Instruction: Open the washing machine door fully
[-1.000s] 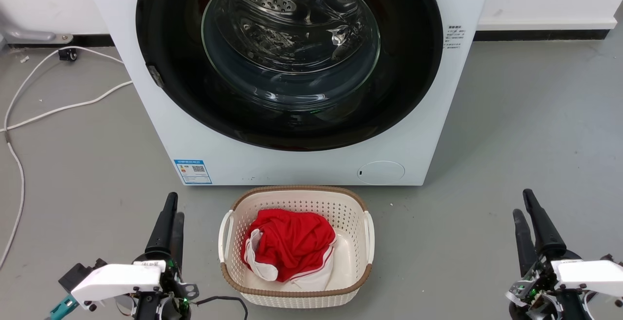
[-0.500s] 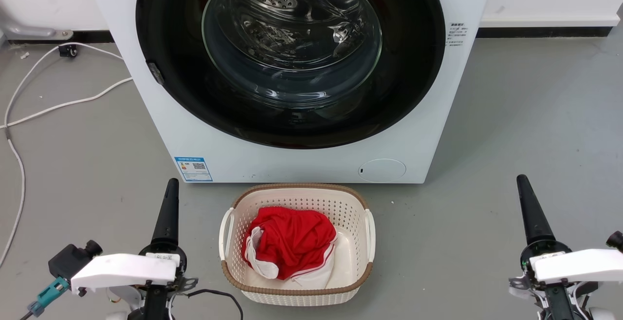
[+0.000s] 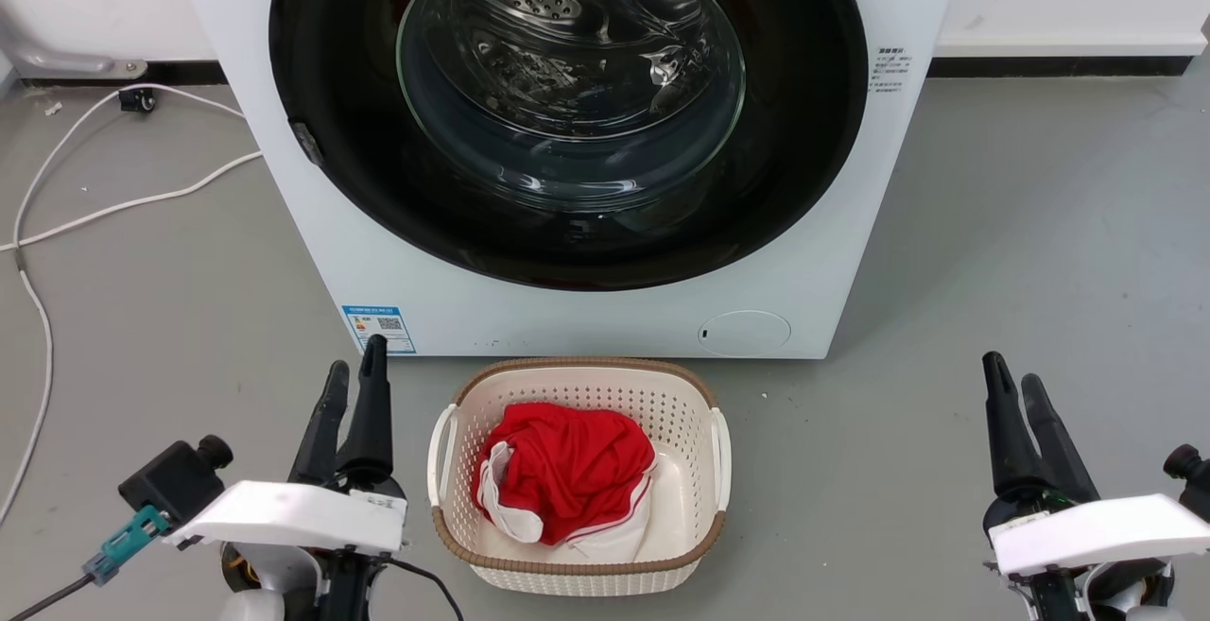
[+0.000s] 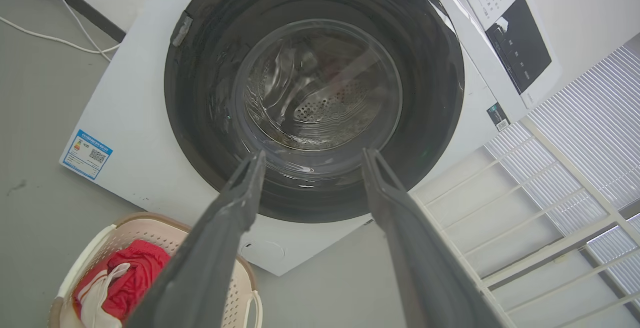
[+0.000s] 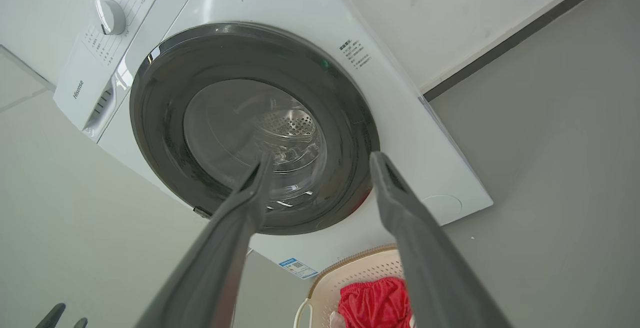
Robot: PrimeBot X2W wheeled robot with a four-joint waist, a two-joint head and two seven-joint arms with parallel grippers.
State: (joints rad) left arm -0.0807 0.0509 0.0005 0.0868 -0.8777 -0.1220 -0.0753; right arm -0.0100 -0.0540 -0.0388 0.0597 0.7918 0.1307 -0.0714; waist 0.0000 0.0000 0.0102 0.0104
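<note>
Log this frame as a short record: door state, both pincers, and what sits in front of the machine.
door: washing machine door shut, flush with the machine
left pincer: open, low, short of the machine, touching nothing
right pincer: open, low, touching nothing
floor: laundry basket before the machine, red garment inside
task: door not yet opened

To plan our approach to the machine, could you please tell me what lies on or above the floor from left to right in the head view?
white cable → left pincer → laundry basket → right pincer
</note>
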